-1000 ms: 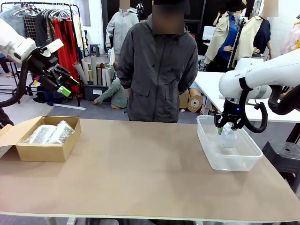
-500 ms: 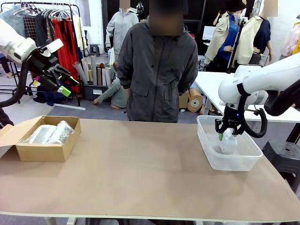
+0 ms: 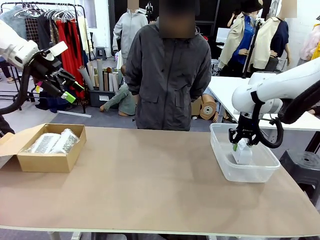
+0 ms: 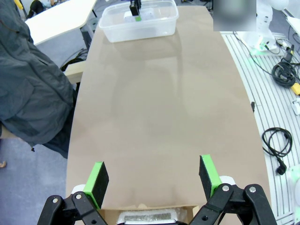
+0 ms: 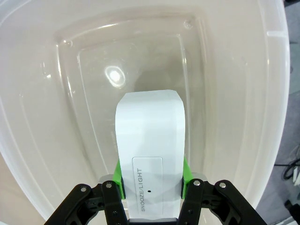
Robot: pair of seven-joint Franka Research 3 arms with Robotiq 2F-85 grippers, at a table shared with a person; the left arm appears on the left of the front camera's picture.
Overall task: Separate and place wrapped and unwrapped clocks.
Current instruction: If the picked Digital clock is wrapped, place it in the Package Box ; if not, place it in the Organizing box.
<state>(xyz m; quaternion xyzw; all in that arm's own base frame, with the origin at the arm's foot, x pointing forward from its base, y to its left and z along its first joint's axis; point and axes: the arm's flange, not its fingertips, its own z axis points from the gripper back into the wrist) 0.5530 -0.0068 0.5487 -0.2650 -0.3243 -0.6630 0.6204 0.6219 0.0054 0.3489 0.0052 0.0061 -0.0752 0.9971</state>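
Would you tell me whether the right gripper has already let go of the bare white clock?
No, the right gripper is clamped on the bare white clock inside the clear tub.

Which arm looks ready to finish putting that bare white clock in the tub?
The right. Its gripper is shut on the bare clock, already inside the clear tub. The left gripper hangs open above the cardboard box at the table's other end.

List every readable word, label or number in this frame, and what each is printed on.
"SNOOZE/LIGHT": on the button of the bare white clock held in the right tool.
Small dark lettering on the right arm: too small to read.
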